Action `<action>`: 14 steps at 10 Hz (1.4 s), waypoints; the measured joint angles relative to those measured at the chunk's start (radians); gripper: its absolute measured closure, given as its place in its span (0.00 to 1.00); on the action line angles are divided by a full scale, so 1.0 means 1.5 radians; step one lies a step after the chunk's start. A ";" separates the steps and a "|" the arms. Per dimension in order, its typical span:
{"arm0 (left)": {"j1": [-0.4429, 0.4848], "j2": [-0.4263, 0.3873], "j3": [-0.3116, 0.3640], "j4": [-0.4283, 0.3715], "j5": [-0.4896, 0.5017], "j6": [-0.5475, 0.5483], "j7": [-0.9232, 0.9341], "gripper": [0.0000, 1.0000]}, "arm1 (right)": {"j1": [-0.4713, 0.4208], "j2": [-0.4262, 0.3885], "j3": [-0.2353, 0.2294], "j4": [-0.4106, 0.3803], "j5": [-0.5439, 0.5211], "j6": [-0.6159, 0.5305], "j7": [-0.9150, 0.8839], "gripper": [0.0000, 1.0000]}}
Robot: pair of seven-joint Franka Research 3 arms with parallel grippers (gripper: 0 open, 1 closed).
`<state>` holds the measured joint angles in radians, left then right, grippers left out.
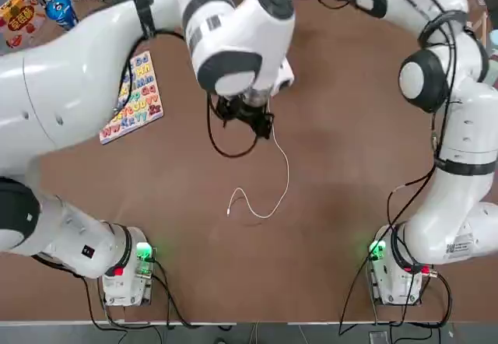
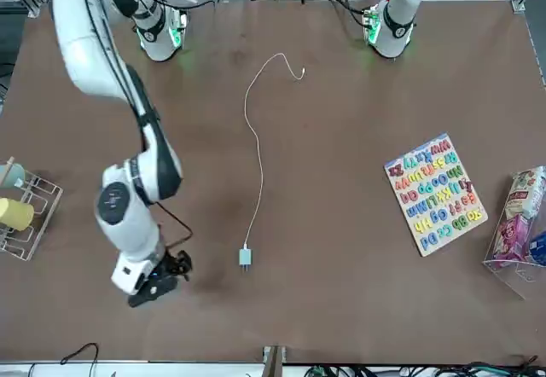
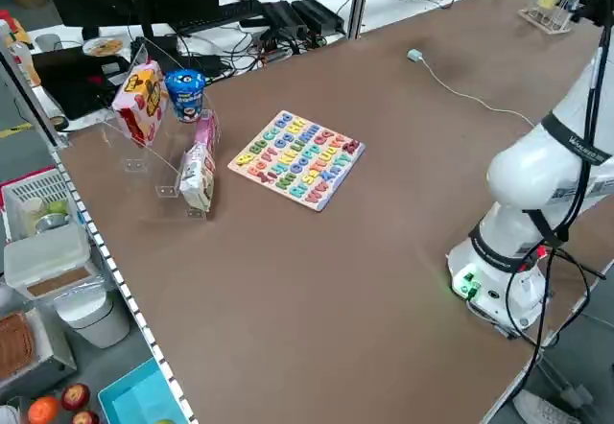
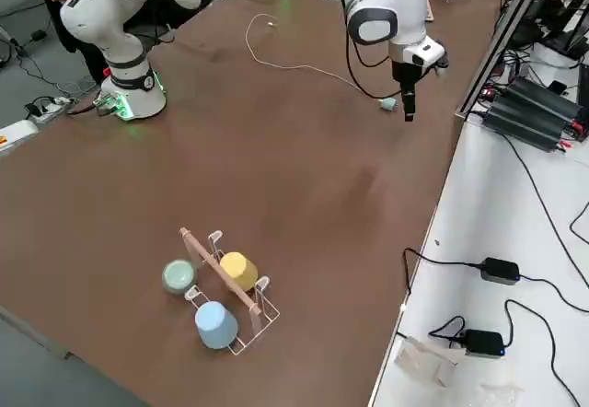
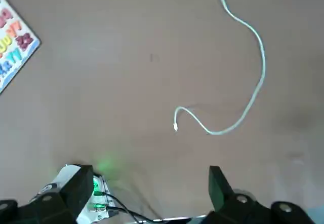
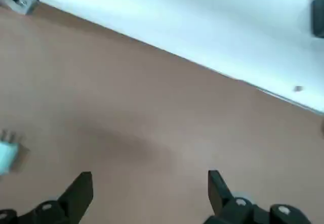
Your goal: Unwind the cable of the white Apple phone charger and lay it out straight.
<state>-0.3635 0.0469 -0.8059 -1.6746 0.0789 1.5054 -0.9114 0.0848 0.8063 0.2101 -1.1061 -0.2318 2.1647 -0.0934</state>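
The white Apple phone charger (image 2: 245, 258) lies on the brown table near its far edge, prongs outward. Its cable (image 2: 256, 147) runs almost straight toward the robot and ends in a hook at the plug tip (image 2: 301, 73). My right gripper (image 2: 158, 281) hangs well above the table near the charger (image 4: 387, 105), open and holding nothing; the right wrist view catches the charger (image 6: 7, 154) off to one side. My left gripper (image 5: 149, 172) is open and high above the cable (image 5: 260, 67), touching nothing. In the top view the left arm hides the charger end.
A colourful alphabet puzzle (image 2: 433, 194) lies on the robot's left half of the table. Snack boxes in a clear holder (image 2: 520, 215) stand past it at the edge. A wire rack with cups (image 2: 21, 211) stands on the robot's right side.
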 joint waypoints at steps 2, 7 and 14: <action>0.098 0.002 0.006 0.015 0.002 0.019 0.001 0.00 | -0.080 -0.091 0.004 -0.043 0.054 -0.098 -0.100 0.00; 0.280 0.004 0.007 0.028 0.024 0.050 0.007 0.00 | -0.169 -0.371 0.010 -0.275 0.111 -0.236 -0.043 0.00; 0.382 0.016 0.159 0.030 0.048 0.071 0.300 0.00 | -0.085 -0.475 -0.068 -0.246 0.113 -0.406 0.090 0.00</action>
<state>0.2101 0.0716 -0.5675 -1.6299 0.1508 1.6123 -0.4622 -0.0432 0.0939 0.1083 -1.4750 -0.0628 1.5560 0.0422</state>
